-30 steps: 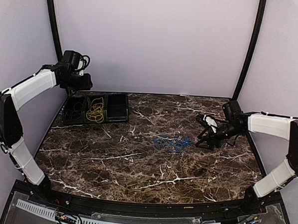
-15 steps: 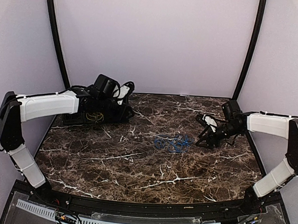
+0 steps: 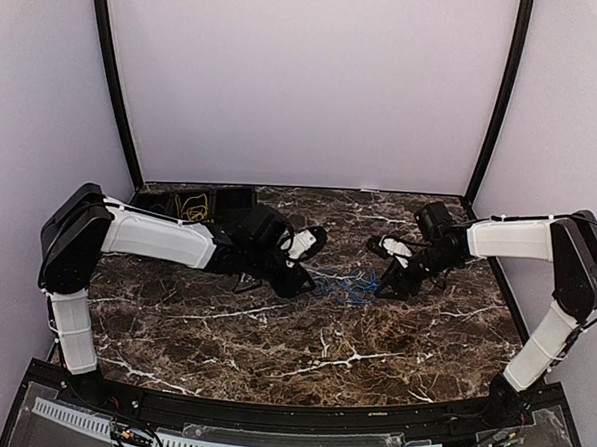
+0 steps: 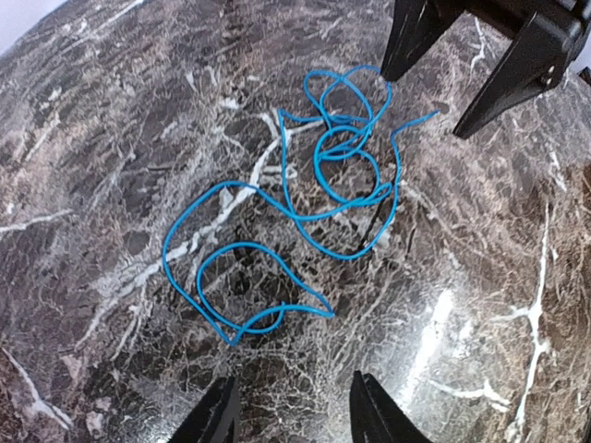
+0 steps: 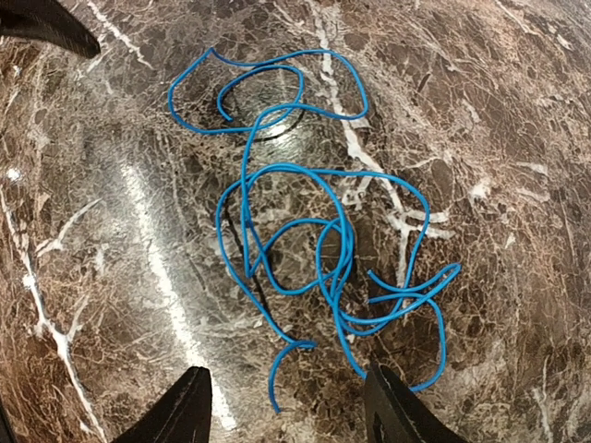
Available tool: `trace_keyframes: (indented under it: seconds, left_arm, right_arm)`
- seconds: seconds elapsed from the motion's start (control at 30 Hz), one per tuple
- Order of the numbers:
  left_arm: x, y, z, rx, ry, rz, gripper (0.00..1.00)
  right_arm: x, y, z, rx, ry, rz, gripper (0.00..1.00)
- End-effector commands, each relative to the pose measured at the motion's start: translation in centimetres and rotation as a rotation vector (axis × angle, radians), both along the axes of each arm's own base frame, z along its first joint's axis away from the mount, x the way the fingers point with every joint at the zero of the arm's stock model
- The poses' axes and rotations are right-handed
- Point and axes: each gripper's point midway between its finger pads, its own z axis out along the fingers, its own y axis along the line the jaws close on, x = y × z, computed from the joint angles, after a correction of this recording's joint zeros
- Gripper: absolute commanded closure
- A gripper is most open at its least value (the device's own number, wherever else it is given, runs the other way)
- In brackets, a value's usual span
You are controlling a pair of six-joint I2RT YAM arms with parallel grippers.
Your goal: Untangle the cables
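Observation:
The blue cable lies in loose tangled loops on the marble table, between my two grippers. It fills the left wrist view and the right wrist view. My left gripper is open and empty, just left of the blue loops, its fingertips short of the nearest loop. My right gripper is open and empty, just right of the loops, with one fingertip beside the cable's near end. The yellow cable lies bundled in the black tray at the back left.
A black compartment tray stands at the back left, partly hidden behind my left arm. Black frame posts rise at both back corners. The right gripper's fingers show at the top of the left wrist view.
My left arm has swung from the back-left tray across to the table's middle, stopping at the blue cable's left side. My right gripper has moved a little left, closer to the cable.

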Motion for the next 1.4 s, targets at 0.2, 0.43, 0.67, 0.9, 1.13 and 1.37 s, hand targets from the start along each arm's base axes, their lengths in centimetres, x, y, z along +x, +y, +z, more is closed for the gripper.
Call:
trace_keyframes:
  seconds: [0.2,0.43,0.67,0.9,1.13,1.37]
  left_arm:
    - [0.8,-1.8,0.7,-0.069,0.011,-0.006,0.56]
    - [0.4,-2.0,1.8,-0.094,0.007,-0.02,0.57]
    - [0.2,-2.3,2.2,-0.11,0.003,-0.033,0.57]
    - [-1.1,-3.8,6.0,-0.209,-0.068,-0.08,0.57]
    - [-3.3,-4.7,14.5,-0.47,-0.242,-0.121,0.53]
    - [-4.8,-6.2,18.6,-0.616,-0.347,-0.188,0.5]
  right_arm:
    - [2.5,1.2,-0.8,-0.075,-0.037,-0.018,0.56]
    - [2.6,1.0,-0.2,-0.077,-0.049,-0.028,0.89]
    - [1.6,1.5,3.3,-0.02,-0.064,-0.003,1.0]
    - [-0.5,2.6,11.4,0.12,-0.13,0.08,1.0]
    - [-2.3,3.6,17.5,0.241,-0.145,0.141,1.0]
    - [-3.0,4.3,21.9,0.328,-0.172,0.178,1.0]
